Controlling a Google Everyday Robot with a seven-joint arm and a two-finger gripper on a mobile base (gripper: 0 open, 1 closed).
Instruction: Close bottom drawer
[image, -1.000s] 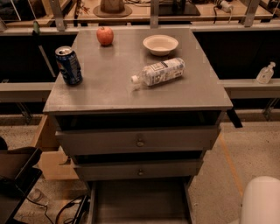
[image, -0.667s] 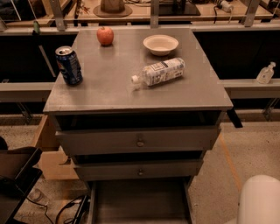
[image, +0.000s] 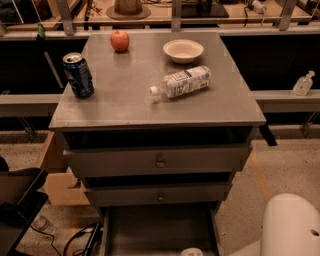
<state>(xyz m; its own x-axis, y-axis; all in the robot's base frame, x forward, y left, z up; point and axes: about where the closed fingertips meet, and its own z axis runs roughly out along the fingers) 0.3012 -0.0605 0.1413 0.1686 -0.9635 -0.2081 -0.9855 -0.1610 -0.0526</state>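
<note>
The gripper (image: 192, 251) is just peeking in at the bottom edge. It is a small pale nub, and that is my best reading of it. I cannot tell whether it is apart or together. Behind it, the white arm (image: 290, 225) is filling the lower right corner.

The nub is hanging over the bottom drawer (image: 160, 230), which is standing pulled out toward us beneath the two upper drawers (image: 160, 161). Its grey floor is showing, and its front is running off the bottom of the view. The tray is lying wide, left to right. So the open part is directly under the gripper, a little right of centre, and the cabinet (image: 150, 107) is waiting straight ahead. I am judging that the push has to go away from us, square to that long axis, with contact made on the unseen front.

Compared with a second ago, the arm is bulking larger and reaching further left and higher. The pale nub is new, as nothing was showing there before. The drawer is sitting just as far out.

Up top, the can (image: 78, 75), apple (image: 119, 40), bowl (image: 183, 50) and lying bottle (image: 182, 82) are not stirring.
</note>
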